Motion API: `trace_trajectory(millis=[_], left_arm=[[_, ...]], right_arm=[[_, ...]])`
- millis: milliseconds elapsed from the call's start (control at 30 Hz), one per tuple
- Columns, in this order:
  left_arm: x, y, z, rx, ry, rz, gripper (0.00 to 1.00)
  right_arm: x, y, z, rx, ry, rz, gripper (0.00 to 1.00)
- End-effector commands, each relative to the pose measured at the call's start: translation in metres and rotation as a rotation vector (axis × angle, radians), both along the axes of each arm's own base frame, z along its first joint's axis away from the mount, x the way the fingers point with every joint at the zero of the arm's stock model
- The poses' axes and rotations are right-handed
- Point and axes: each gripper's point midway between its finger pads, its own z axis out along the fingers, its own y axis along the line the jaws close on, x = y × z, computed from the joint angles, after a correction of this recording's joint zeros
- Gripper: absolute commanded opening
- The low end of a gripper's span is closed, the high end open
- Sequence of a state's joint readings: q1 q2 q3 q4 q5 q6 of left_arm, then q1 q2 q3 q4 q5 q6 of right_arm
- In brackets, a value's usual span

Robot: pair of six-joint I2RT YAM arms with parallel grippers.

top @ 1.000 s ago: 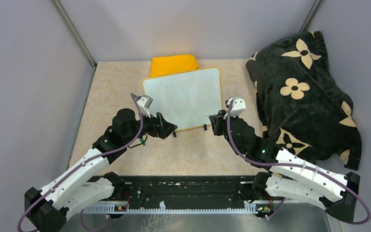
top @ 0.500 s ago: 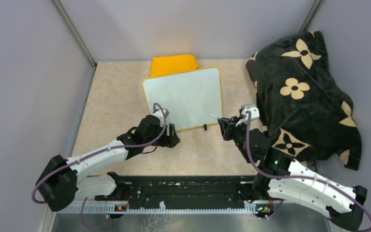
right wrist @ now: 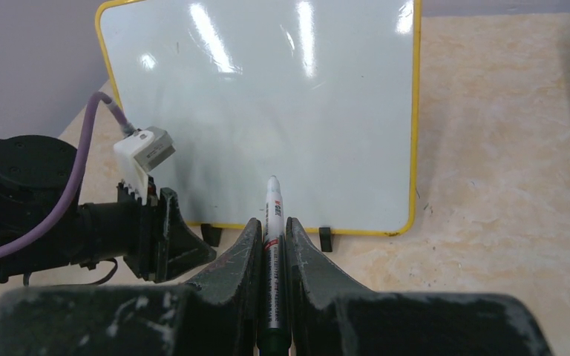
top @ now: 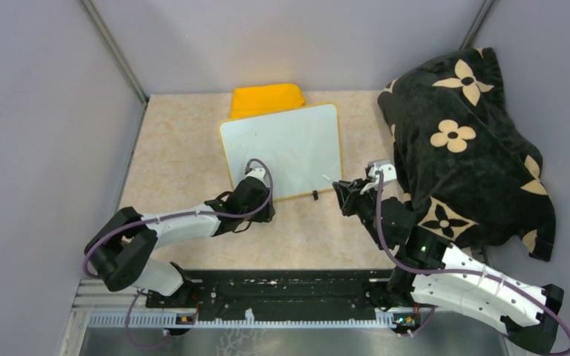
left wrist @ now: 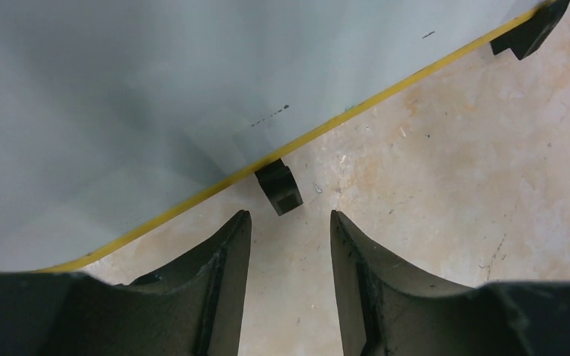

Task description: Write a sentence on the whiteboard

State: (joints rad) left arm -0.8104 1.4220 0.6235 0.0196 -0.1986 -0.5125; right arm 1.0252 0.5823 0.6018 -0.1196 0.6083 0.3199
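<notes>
Grey walls close in the beige stone-patterned desk (top: 171,148) at the back and on both sides. The whiteboard (top: 286,148) stands leaning back in the far middle of the desk, turned slightly. Its face is plain white with streaks of glare. Bare desk runs wide from the board's left edge to the left wall. Another bare band lies between its near edge and the arms' bases. On the right only a narrow lane of desk separates the yellow rim from a heaped black blanket with cream flowers (top: 464,141), which fills that side. A folded yellow cloth (top: 266,98) sits at the board's far left corner, meeting or slipping under the rim; I cannot tell which.

The left claw (left wrist: 289,219) is low over the desk at the board's near left edge. Its fingers are parted and hold nothing, and a small black clip (left wrist: 280,187) on the rim sits just ahead of the gap. The right claw (right wrist: 272,226) is closed tight on a marker (right wrist: 273,204). The marker's tip points over the near right part of the board, and it does not touch the face.
</notes>
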Motion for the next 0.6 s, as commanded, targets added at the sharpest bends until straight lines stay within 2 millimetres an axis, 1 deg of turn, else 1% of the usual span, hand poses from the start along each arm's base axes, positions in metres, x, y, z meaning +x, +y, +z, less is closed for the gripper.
trace_trajectory(millis=[0, 200, 367, 433, 567], left_arm=[[0.017, -0.015, 0.012, -0.037, -0.053, 0.037, 0.49], [0.027, -0.018, 0.01, -0.022, -0.066, 0.061, 0.47], [0.032, -0.019, 0.006, 0.012, -0.066, 0.083, 0.38], [0.031, -0.018, 0.003, 0.025, -0.062, 0.081, 0.34], [0.025, -0.02, 0.001, 0.031, -0.058, 0.06, 0.31]], right_arm=[[-0.003, 0.001, 0.022, 0.053, -0.046, 0.021, 0.0], [-0.005, -0.001, 0.022, 0.06, -0.045, 0.021, 0.0], [-0.005, -0.001, 0.023, 0.061, -0.044, 0.021, 0.0], [-0.005, -0.001, 0.023, 0.059, -0.044, 0.023, 0.0], [-0.005, -0.002, 0.021, 0.051, -0.041, 0.02, 0.0]])
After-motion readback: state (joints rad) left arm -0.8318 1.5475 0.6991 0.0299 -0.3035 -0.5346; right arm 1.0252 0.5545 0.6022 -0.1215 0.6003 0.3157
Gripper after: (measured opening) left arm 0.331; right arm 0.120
